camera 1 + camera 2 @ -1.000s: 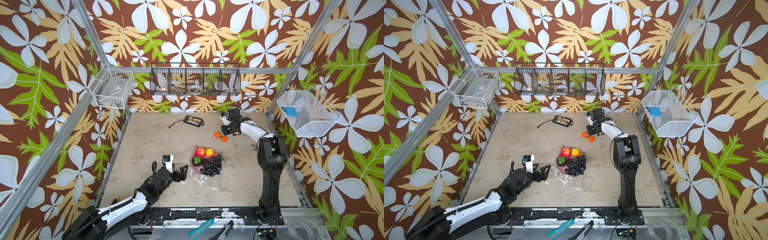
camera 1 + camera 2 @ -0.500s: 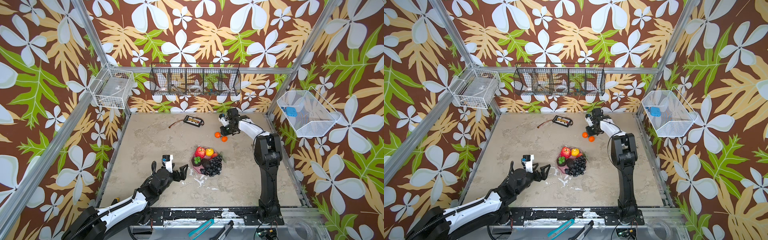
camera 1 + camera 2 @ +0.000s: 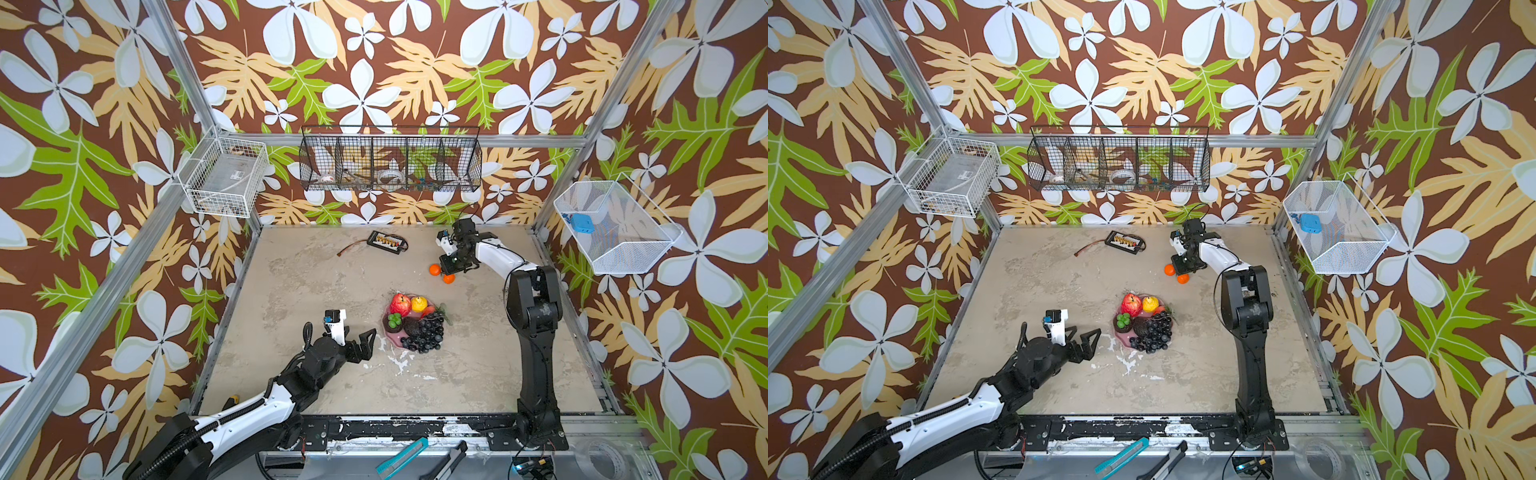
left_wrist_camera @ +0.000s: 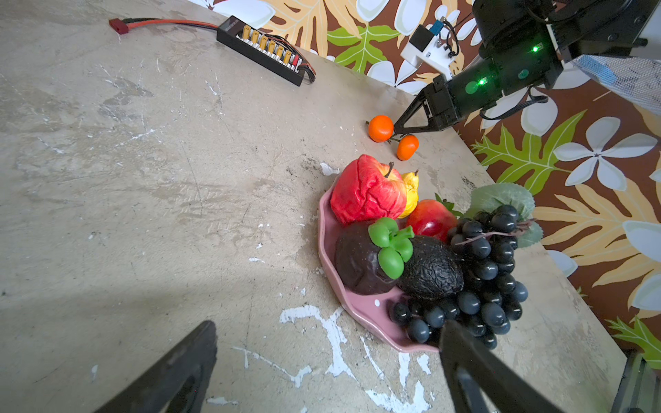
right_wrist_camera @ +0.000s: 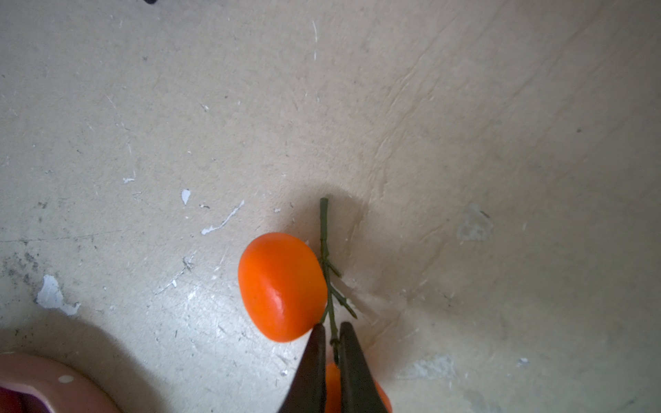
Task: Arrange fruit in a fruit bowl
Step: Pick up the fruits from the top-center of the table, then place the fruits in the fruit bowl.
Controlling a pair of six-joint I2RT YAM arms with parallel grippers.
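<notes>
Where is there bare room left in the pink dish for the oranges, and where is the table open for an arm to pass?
Dish: only a bare strip of the fruit bowl between the dark fruit and grape bunch; elsewhere crowded. Table: open between the black gadget, oranges and bowl, and from bowl to the right arm.

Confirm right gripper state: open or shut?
Shut. The right gripper pinches the green stem joining the two oranges, both outside the fruit bowl.
</notes>
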